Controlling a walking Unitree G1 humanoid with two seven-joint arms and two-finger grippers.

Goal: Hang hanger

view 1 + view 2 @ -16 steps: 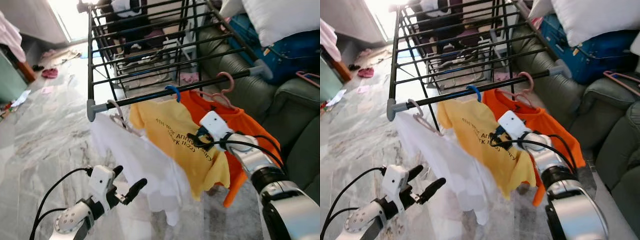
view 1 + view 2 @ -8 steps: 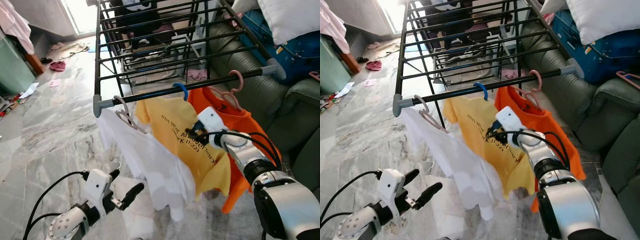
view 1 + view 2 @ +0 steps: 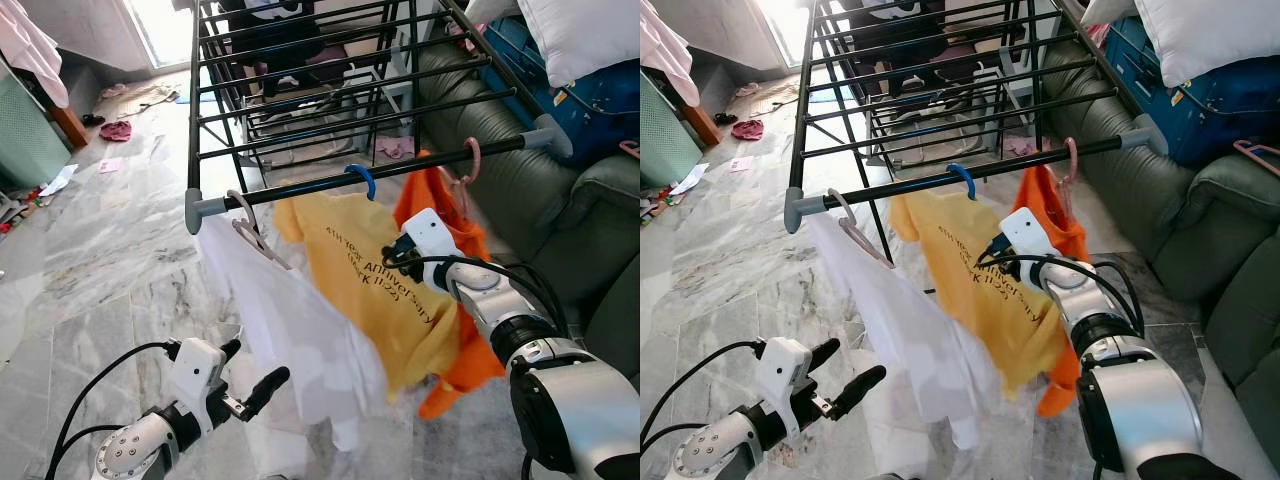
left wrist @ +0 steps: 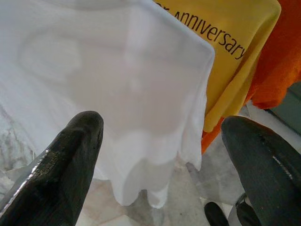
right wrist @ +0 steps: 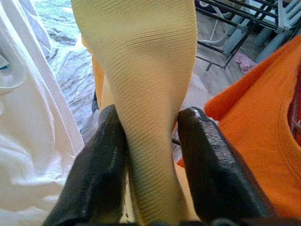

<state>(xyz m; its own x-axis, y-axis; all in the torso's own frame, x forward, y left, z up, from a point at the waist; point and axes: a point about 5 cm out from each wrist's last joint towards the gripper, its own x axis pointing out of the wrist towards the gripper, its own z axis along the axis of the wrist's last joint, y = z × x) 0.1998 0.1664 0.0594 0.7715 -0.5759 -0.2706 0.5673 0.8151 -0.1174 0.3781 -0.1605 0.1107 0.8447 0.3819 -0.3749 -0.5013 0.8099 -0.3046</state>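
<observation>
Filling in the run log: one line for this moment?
right gripper: shut on yellow T-shirt | left gripper: open, low by white shirt | blue hanger: on rack bar

Bright daylight glares from the far doorway; near cloth looks perhaps motion-blurred.

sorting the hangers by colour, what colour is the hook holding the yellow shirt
Blue: the hook over the yellow shirt shows best in the left eye view.
</observation>
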